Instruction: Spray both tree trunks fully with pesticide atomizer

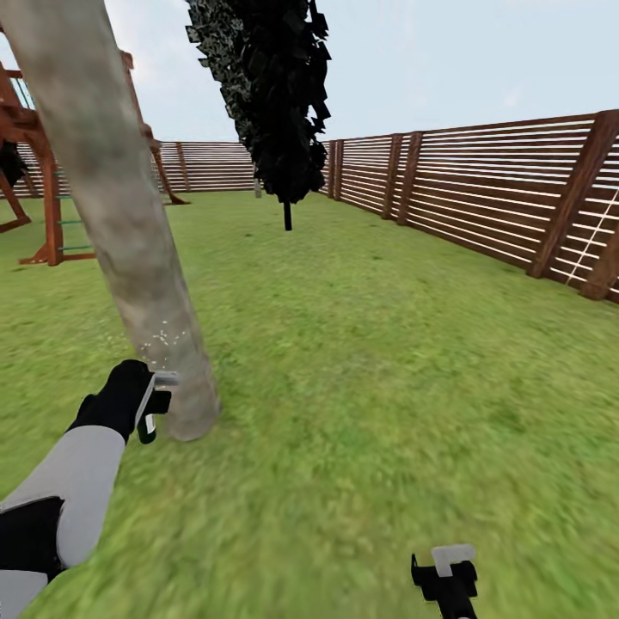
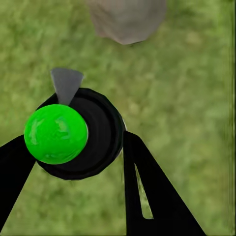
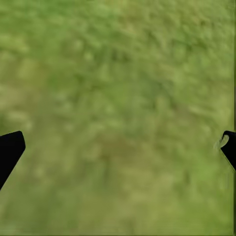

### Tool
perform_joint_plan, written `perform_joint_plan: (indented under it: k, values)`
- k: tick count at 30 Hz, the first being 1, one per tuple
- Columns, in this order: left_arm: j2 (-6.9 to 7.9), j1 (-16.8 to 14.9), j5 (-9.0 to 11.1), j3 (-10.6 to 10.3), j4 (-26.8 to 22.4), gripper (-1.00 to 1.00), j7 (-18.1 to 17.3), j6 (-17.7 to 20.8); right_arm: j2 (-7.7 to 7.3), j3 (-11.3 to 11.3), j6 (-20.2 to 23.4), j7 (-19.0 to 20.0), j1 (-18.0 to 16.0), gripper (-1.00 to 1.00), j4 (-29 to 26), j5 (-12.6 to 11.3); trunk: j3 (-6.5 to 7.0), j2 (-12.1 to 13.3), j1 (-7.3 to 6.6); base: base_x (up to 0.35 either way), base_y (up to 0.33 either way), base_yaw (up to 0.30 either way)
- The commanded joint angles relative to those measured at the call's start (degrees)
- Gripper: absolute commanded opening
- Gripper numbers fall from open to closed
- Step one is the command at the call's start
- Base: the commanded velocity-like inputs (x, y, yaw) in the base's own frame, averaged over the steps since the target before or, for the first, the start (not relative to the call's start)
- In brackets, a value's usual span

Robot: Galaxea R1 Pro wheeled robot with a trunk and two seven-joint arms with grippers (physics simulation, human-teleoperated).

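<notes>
Pesticide atomizer (image 2: 73,133) clamped in the left gripper (image 1: 148,404), nozzle just beside the base of the tree trunk (image 1: 120,215) — spraying step, faint specks probably spray; next, sweep higher up the bark — right gripper (image 1: 447,578) spread wide, holding nothing, over grass (image 3: 118,98).

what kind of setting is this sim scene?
A fenced back garden, most likely. A green lawn runs to a brown slatted wooden fence, a thick grey-brown tree trunk rises near the left gripper, and a wooden play frame stands behind it.
</notes>
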Motion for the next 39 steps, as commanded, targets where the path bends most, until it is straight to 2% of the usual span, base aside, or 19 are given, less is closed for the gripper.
perform_joint_plan:
  k: [1, 9, 16, 22, 23, 26, 28, 30, 33, 35, 39]
  values:
    - [-0.1, 0.0, -0.8, 0.2, -0.1, -1.0, -0.5, 0.2, 0.0, -0.4, -0.2, -0.2, -0.1, 1.0, 0.1, 0.6, -0.05, 0.0, 0.01, 0.208, -0.223, 0.007]
    - [-0.34, 0.1, -0.7, 0.4, 0.6, -1.0, -0.7, 0.1, 0.0, -0.4, -0.2, -0.2, -0.1, 1.0, 0.1, 0.6, -0.05, 0.0, 0.01, 0.032, -0.263, 0.103]
    - [1.66, 3.4, -0.8, 0.6, 0.7, -1.0, -0.7, -0.4, 0.0, -0.4, -0.2, -0.2, -0.1, 1.0, 0.1, 0.6, -0.05, 0.0, 0.01, -0.187, -0.24, 0.275]
    - [-1.03, 3.6, -0.6, 0.6, 0.6, -1.0, -0.8, -0.4, 0.0, -0.4, -0.2, -0.3, -0.1, 1.0, 0.1, 0.6, -0.05, 0.0, 0.01, 0.091, -0.26, 0.113]
    - [-1.11, 3.6, -0.6, 0.7, 0.6, -1.0, -0.8, -0.4, 0.0, -0.4, -0.2, -0.3, -0.1, 1.0, 0.1, 0.7, -0.05, 0.0, 0.01, 0.181, -0.243, 0.004]
    - [0.15, 3.7, -0.8, 0.8, 0.7, -1.0, -0.8, -0.5, 0.0, -0.4, -0.2, -0.2, -0.1, 1.0, 0.1, 0.6, -0.05, 0.0, 0.01, 0.201, -0.23, 0.001]
    - [1.84, 4.1, -0.8, 1.0, 0.7, -1.0, -0.8, -1.0, 0.0, -0.4, -0.2, -0.2, -0.1, 1.0, 0.1, 0.6, -0.05, 0.0, 0.01, 0.231, -0.203, 0.0]
    - [2.28, 4.4, -0.7, 1.1, 0.6, -1.0, -0.8, -1.5, 0.0, -0.4, -0.2, -0.2, -0.1, 1.0, 0.1, 0.6, -0.05, 0.0, 0.01, 0.261, -0.171, 0.0]
    - [1.33, 4.4, -0.6, 1.1, 0.6, -1.0, -0.6, -1.6, 0.0, -0.4, -0.2, -0.2, -0.1, 1.0, 0.1, 0.6, -0.05, 0.0, 0.01, 0.286, -0.136, 0.005]
    - [-0.08, 4.4, -0.6, 1.2, 0.3, -1.0, -0.5, -1.7, 0.0, -0.4, -0.2, -0.2, -0.1, 1.0, 0.1, 0.6, -0.05, 0.0, 0.01, 0.278, -0.124, 0.183]
    - [-0.33, 4.4, -0.6, 1.2, 0.0, -1.0, -0.6, -1.7, 0.0, -0.4, -0.2, -0.2, -0.1, 1.0, 0.1, 0.6, -0.05, 0.0, 0.01, 0.211, -0.096, 0.264]
